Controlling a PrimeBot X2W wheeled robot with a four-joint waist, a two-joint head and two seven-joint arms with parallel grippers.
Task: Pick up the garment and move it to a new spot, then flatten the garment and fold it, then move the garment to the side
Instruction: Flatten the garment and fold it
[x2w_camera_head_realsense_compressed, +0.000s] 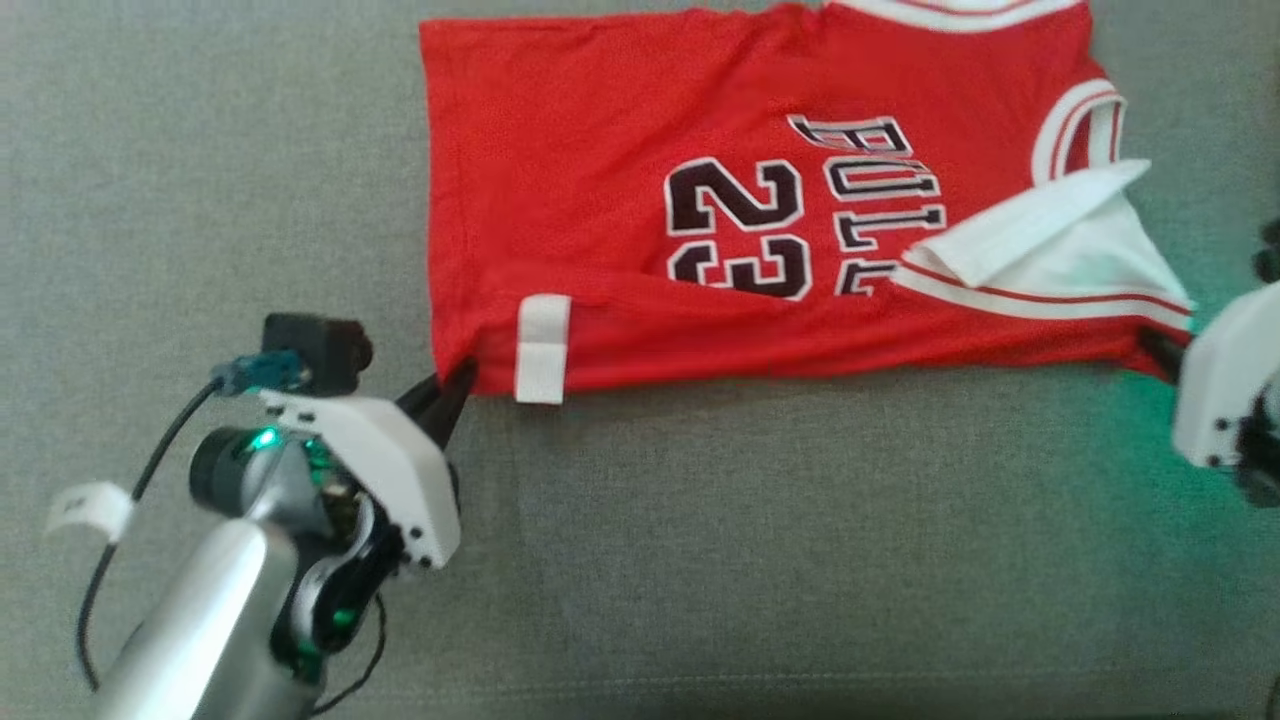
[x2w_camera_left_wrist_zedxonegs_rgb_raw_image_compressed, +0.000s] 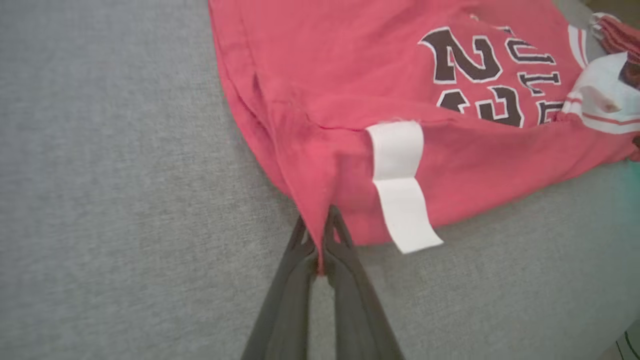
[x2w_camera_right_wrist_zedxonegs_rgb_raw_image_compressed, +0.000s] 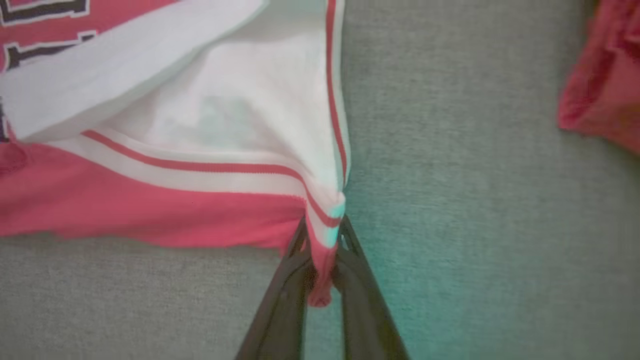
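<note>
The garment (x2w_camera_head_realsense_compressed: 620, 180) is a red basketball jersey with dark "23" lettering and white trim, spread sideways on the grey surface, its near edge folded over. My left gripper (x2w_camera_head_realsense_compressed: 450, 395) is shut on its near hem corner; in the left wrist view that gripper (x2w_camera_left_wrist_zedxonegs_rgb_raw_image_compressed: 317, 235) pinches red cloth beside a white tag (x2w_camera_left_wrist_zedxonegs_rgb_raw_image_compressed: 400, 185). At the right edge of the head view, my right gripper (x2w_camera_head_realsense_compressed: 1160, 355) is shut on the near shoulder corner. In the right wrist view that gripper (x2w_camera_right_wrist_zedxonegs_rgb_raw_image_compressed: 322, 237) clamps the red-and-white trimmed strap of the garment (x2w_camera_right_wrist_zedxonegs_rgb_raw_image_compressed: 150, 200).
Grey fabric surface (x2w_camera_head_realsense_compressed: 750, 560) stretches wide in front of the jersey and to its left. A cable (x2w_camera_head_realsense_compressed: 130, 500) with a white label hangs by my left wrist. A red bunch of cloth (x2w_camera_right_wrist_zedxonegs_rgb_raw_image_compressed: 605, 85) lies at the right of the right wrist view.
</note>
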